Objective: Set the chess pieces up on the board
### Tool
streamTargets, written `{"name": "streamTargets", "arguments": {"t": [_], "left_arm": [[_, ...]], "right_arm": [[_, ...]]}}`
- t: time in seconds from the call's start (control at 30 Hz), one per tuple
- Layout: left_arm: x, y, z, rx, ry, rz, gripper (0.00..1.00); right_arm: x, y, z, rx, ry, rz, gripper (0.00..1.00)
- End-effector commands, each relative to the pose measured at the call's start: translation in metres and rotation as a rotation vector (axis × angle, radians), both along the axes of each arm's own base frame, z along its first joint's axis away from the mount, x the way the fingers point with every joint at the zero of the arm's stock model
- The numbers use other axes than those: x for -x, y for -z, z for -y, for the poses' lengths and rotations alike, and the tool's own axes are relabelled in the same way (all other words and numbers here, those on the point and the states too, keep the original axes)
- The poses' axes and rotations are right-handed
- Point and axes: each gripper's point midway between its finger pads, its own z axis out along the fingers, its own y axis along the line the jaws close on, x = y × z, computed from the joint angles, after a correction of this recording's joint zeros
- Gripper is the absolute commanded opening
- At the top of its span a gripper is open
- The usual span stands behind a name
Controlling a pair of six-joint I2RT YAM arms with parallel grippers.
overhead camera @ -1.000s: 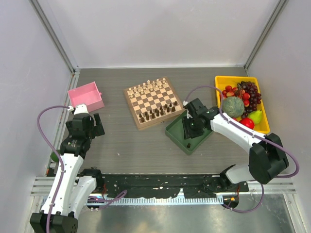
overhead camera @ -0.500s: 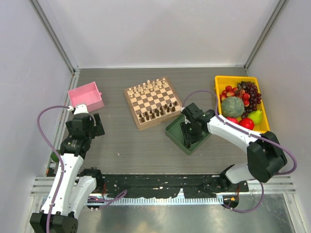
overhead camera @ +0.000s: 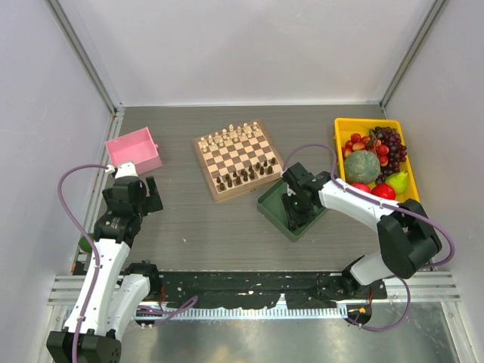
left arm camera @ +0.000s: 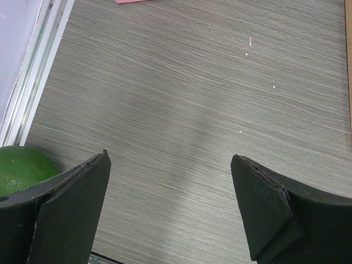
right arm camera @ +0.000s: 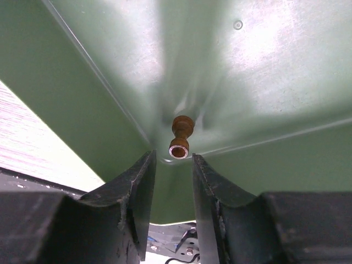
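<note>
While its partner waits at the left of the table, the right arm reaches out from its base, bends at the elbow and points its wrist down into the green tray (overhead camera: 271, 204) just beside the board's (overhead camera: 206, 172) near right corner. The right gripper (right arm camera: 173, 159) hangs low over the tray's near corner, its jaws parted by only a narrow gap and holding nothing. One dark brown chess piece (right arm camera: 180, 137) lies on its side in the fold of that corner, just ahead of the fingertips (right arm camera: 144, 165) and not between them. The other dark pieces (overhead camera: 243, 175) stand in two rows on the near side of the board, facing the pale pieces (overhead camera: 233, 136) on the far side.

Compared with a second ago, the right gripper has slid from the middle of the tray toward its near corner, and the forearm has swung left with it; the lone piece, then showing in the overhead view, is now covered by the wrist there. The left arm has not moved: folded upright near the pink box (overhead camera: 134, 150), its left gripper (left arm camera: 170, 165) hovers over bare tabletop, jaws spread wide and empty, a round green fruit (left arm camera: 22, 165) just beside its left finger.
</note>
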Motion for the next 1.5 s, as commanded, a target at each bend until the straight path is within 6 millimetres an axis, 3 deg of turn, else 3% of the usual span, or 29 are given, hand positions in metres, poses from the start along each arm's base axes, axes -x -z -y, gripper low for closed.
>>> {"name": "streamTargets", "arguments": {"t": [0.0, 0.33, 0.5, 0.63, 0.8, 1.0, 1.47], "left_arm": [[-0.007, -0.017, 0.0, 0.003, -0.001, 0.047, 0.99], [-0.008, -0.015, 0.001, 0.005, 0.002, 0.032, 0.99], [-0.008, -0.015, 0.0, 0.005, 0.001, 0.028, 0.99], [-0.008, -0.014, 0.001, 0.006, 0.002, 0.027, 0.99], [-0.008, -0.014, 0.001, 0.006, 0.004, 0.025, 0.99], [-0.008, -0.014, 0.001, 0.006, 0.004, 0.022, 0.99], [-0.008, -0.014, 0.001, 0.006, 0.002, 0.019, 0.99]], "right_arm": [[-0.006, 0.001, -0.001, 0.006, -0.024, 0.028, 0.34], [-0.007, 0.003, -0.001, 0.008, -0.026, 0.027, 0.28], [-0.012, 0.003, -0.002, 0.016, -0.021, 0.038, 0.38], [-0.017, 0.001, -0.003, 0.018, -0.018, 0.054, 0.39], [-0.02, -0.003, -0.004, 0.015, -0.015, 0.071, 0.27], [-0.032, -0.022, 0.0, 0.031, -0.001, 0.142, 0.22], [-0.07, -0.074, -0.005, 0.012, 0.029, 0.294, 0.22]]}}
